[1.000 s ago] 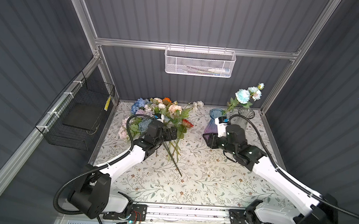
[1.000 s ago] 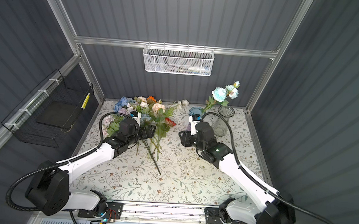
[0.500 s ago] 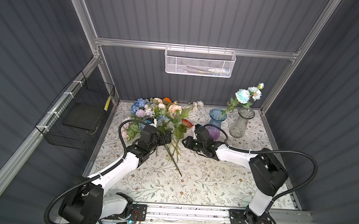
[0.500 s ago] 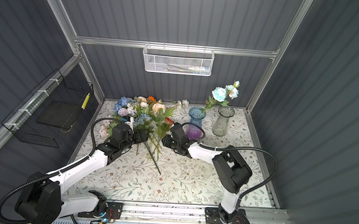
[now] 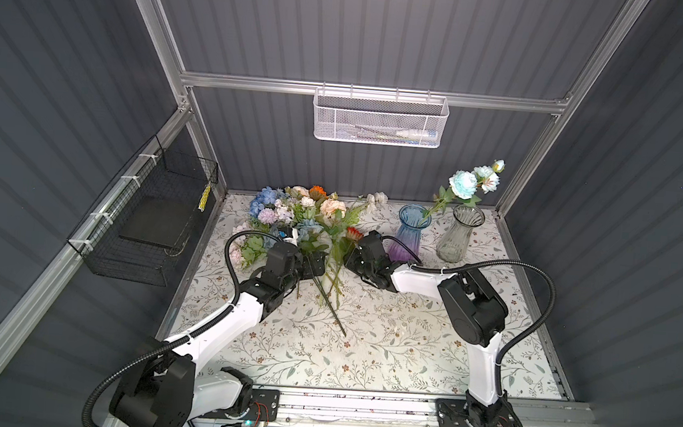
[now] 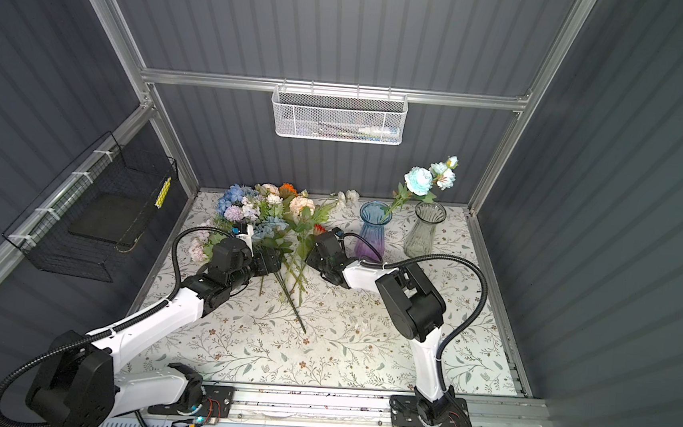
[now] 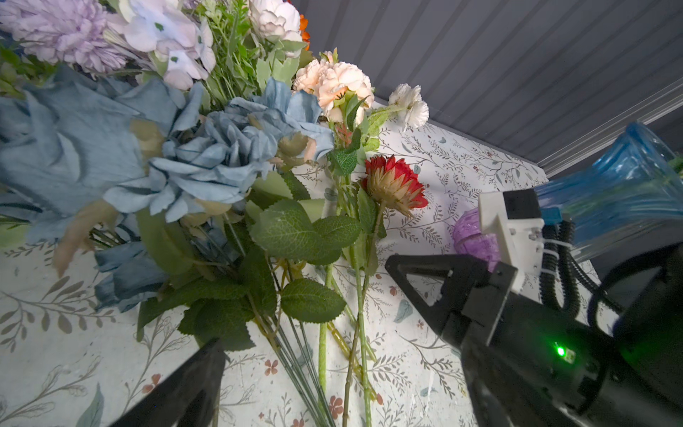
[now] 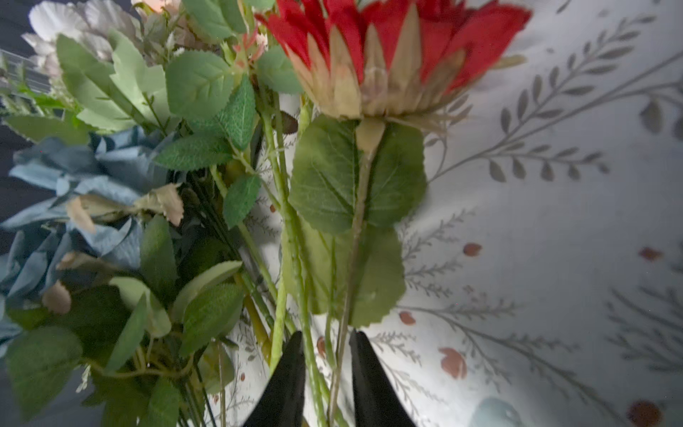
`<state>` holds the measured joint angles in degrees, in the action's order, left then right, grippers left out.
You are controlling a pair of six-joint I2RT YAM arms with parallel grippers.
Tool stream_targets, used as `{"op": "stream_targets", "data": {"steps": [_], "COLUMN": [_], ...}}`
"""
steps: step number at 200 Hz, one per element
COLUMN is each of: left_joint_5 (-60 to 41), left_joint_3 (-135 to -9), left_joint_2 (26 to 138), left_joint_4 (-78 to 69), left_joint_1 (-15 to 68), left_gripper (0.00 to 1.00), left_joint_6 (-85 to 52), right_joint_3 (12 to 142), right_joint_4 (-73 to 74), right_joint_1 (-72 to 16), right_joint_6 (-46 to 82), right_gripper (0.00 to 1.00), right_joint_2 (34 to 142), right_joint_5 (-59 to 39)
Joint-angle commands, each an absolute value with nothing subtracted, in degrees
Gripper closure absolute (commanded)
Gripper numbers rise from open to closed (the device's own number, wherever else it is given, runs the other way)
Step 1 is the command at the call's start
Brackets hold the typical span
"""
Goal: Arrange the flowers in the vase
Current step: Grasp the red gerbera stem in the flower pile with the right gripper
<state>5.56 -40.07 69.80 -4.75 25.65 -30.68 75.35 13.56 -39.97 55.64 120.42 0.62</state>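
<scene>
1. The flowers [image 5: 304,220] are seen heaped on the far left part of the patterned table [image 5: 404,353] in both top views
2. The heads are turned toward the far wall. The bare stems are fanned out toward the near edge and slightly to the right, so the long axis of the heap runs from far to near
3. A red flower [image 5: 354,234] is laid at the right edge of the heap. Its head points far and its thin stem runs near, flat on the table
4. The right gripper [image 5: 348,263] is set low at that edge and pointed left. In the right wrist view its jaws are drawn narrow around the stem of the red flower [image 8: 388,55] and a green stem beside it. Whether the stems are actually pinched cannot be told
5. The left gripper [image 5: 314,263] is held over the left side of the stems with its jaws spread wide and nothing taken. In the left wrist view one of its fingers [image 7: 188,384] is seen just clear of the stems
6. A blue-and-purple vase [image 5: 408,232] is stood upright just beyond the right gripper. A pale blue flower [image 5: 463,184] is set in it, with its stem leaning right
7. A clear vase [image 5: 459,234] is stood upright just to the right of it
</scene>
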Motion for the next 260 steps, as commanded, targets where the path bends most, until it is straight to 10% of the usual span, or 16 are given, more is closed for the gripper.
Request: {"op": "stream_targets", "data": {"steps": [1,152,260], "left_joint_5": [4.83,4.31,4.66], "left_joint_3": [-39.63,-39.68,-39.46], "left_joint_2": [70.14,69.89,68.94], "left_joint_4": [-5.41,-5.54,-5.52], "left_joint_1": [25.19,25.22,25.23], "left_gripper": [0.00,0.00,0.00], "left_joint_6": [-31.15,-31.24,-31.34], "right_joint_3": [79.02,85.72,77.00], "right_joint_4": [11.18,7.16,7.87], "right_joint_1": [-38.95,-40.26,-40.39], "right_joint_6": [55.27,55.48,53.59], "right_gripper": [0.76,0.74,0.97], "right_joint_2": [122.93,130.38,122.18], "right_joint_5": [3.08,3.27,6.26]}}
